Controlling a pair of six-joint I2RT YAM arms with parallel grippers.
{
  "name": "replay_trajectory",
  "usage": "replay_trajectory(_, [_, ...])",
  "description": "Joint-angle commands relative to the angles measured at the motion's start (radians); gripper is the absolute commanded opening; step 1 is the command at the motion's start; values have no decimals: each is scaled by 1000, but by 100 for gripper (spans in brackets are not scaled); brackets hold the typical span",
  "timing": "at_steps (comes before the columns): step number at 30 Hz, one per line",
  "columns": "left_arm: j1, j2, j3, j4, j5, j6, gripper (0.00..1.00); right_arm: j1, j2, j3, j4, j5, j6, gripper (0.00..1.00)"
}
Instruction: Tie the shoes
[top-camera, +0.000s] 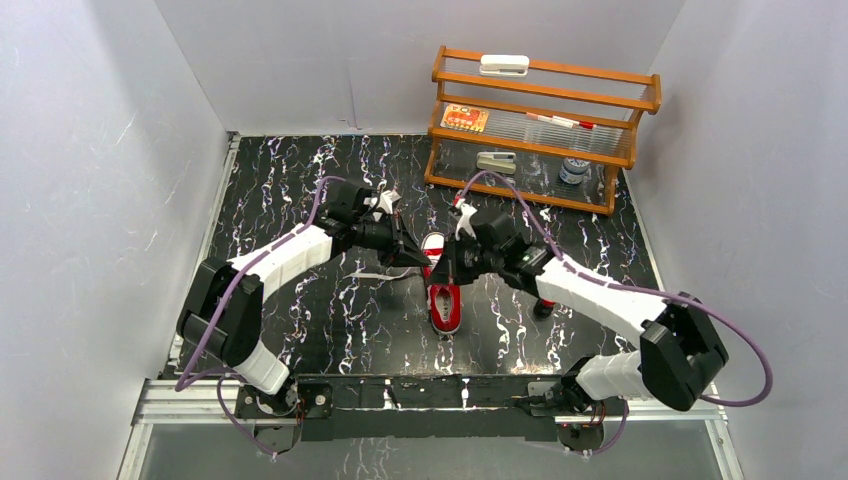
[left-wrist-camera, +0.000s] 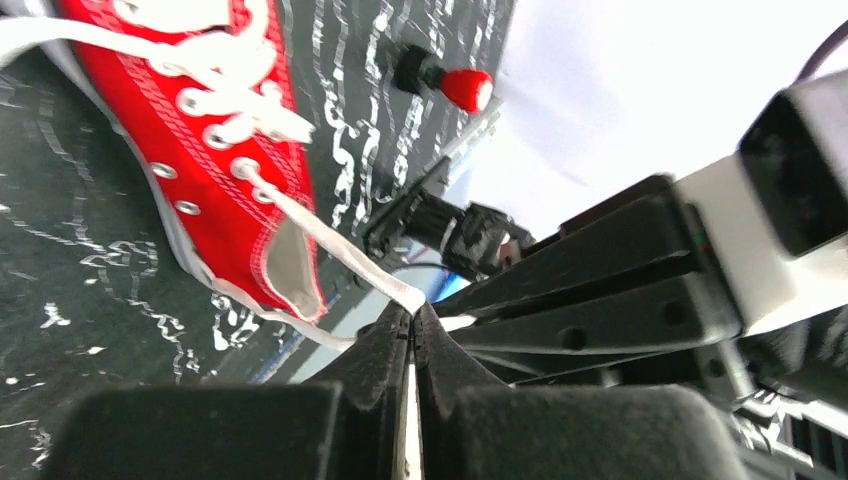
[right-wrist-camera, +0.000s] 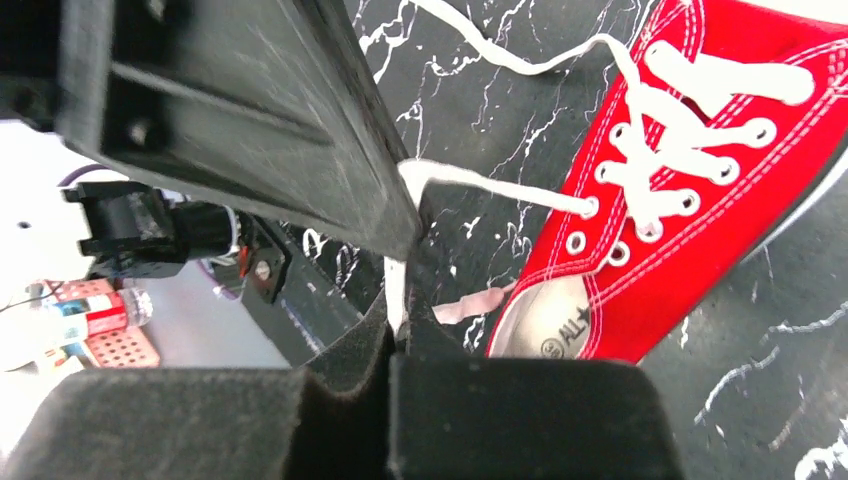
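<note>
Sneaker (top-camera: 445, 300) sits on its sole near the middle of the counter (top-camera: 300, 190), between my two hands. Lace (left-wrist-camera: 330, 245) is threaded through the eyelets; I see no knot and no bow. Left hand (left-wrist-camera: 412, 312) is clenched on one strand, pinched at the fingertips. Right hand (right-wrist-camera: 398, 300) is clenched on the same strand, which runs in from an upper eyelet. Judged status: only one strand is picked up; crossing, first knot and bow are left. In the overhead view the hands cover the eyelet area, so I cannot tell whether the strands cross. Both wrist views cut off the toe. Wooden rack (top-camera: 545, 130) stands at the rear.
</note>
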Motion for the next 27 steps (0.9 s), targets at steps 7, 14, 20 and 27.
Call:
replay_trajectory(7, [9, 47, 13, 43, 7, 36, 0, -94, 147, 481, -841, 39, -303, 0])
replay_trajectory(14, [12, 120, 69, 16, -11, 52, 0, -94, 358, 749, -995, 286, -420, 0])
replay_trajectory(20, [27, 165, 123, -58, -52, 79, 0, -94, 507, 868, -973, 393, -491, 5])
replay_trajectory(27, [54, 201, 152, -98, -45, 114, 0, -130, 554, 829, -848, 355, -515, 27])
